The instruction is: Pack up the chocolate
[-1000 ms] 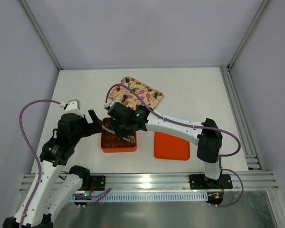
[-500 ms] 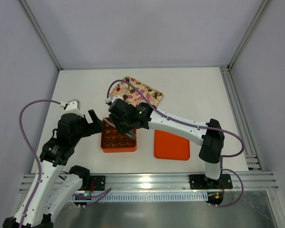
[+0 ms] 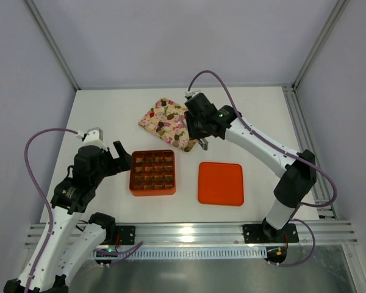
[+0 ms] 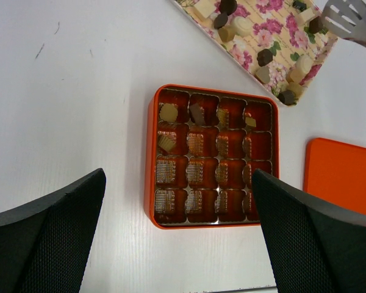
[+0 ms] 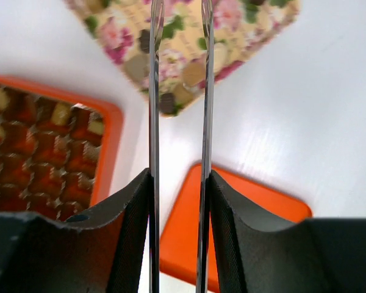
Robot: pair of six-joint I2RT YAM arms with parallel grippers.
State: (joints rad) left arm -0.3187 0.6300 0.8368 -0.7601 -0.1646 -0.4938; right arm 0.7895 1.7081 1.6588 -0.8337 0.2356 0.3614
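Chocolate (image 4: 265,57) lies on the floral tray (image 3: 147,120) beneath the right claw (image 5: 177,189), which grips tongs (image 5: 154,91).

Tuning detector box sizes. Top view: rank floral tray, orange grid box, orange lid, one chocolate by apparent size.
1. floral tray, though the right arm covers part.
2-3. orange grid box and orange lid: alike, not ranked.
4. chocolate on the tray.

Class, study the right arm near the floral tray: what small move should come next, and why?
Probably lower the tongs in the right gripper onto one chocolate on the floral tray and squeeze: the blades look empty, and most cells of the orange box are empty.
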